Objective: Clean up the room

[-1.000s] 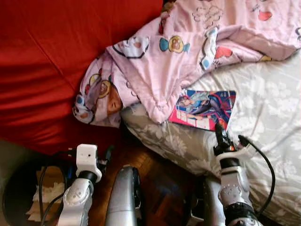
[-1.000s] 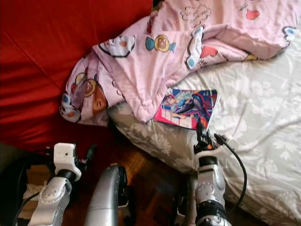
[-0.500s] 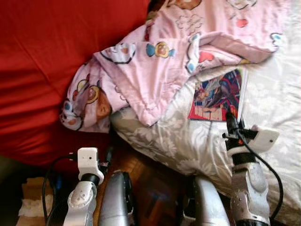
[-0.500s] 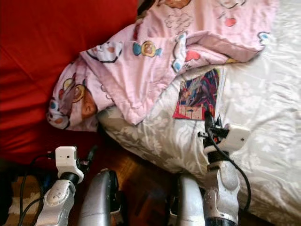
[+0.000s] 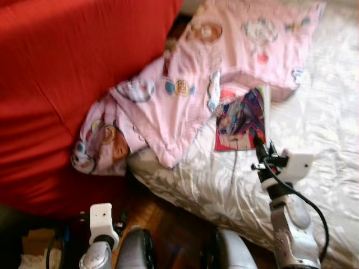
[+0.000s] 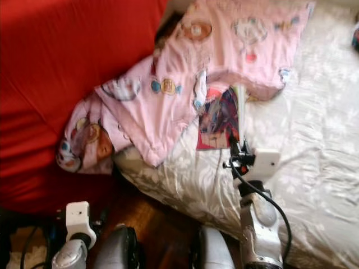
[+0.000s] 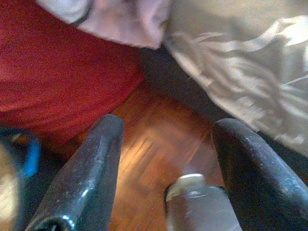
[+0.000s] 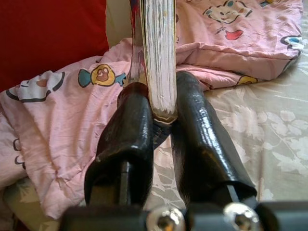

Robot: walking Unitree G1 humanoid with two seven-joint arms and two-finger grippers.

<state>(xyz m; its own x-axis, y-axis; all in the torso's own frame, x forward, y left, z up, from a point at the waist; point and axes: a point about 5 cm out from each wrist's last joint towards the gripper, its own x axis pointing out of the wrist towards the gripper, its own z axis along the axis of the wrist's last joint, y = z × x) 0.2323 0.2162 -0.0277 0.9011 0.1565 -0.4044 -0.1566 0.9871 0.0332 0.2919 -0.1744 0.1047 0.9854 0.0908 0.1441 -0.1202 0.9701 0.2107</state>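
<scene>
A colourful comic book (image 5: 241,119) is held up in the air above the bed. My right gripper (image 5: 259,149) is shut on the book's near edge; the right wrist view shows its page edges (image 8: 160,53) clamped between the two black fingers (image 8: 127,134). The book stands on edge, lifted off the grey floral bedsheet (image 5: 314,140). My left gripper (image 7: 166,159) hangs low by the floor, open with nothing between its fingers, above the wooden floor (image 7: 154,144).
A red cover (image 5: 67,84) drapes the furniture on the left. The bed's edge (image 5: 179,193) runs diagonally in front of me. A dark bin with paper (image 5: 33,252) sits at the lower left on the floor.
The camera has shifted. My right gripper has raised the comic book so that it stands on edge, clear of the sheet. The left arm still hangs low.
</scene>
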